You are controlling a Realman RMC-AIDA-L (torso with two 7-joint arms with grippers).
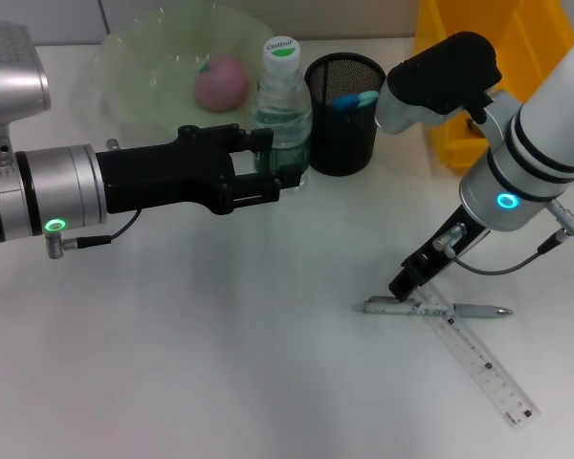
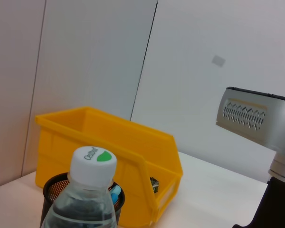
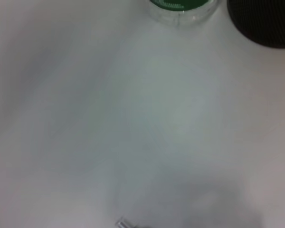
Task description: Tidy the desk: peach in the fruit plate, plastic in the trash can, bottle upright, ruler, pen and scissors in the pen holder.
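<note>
Now the right gripper (image 1: pixel 405 284) is low over the tabletop (image 1: pixel 220 363), its tip at the pen (image 1: pixel 430 309), which lies across the ruler (image 1: pixel 478 360); whether its jaws are apart or together I cannot tell. To pick the pen cleanly it should pinch the barrel alone, clear of the ruler, then lift straight up toward the holder (image 1: pixel 344 113). The left gripper (image 1: pixel 273 164) has its jaws in front of the upright bottle (image 1: pixel 282 105), not around it.
</note>
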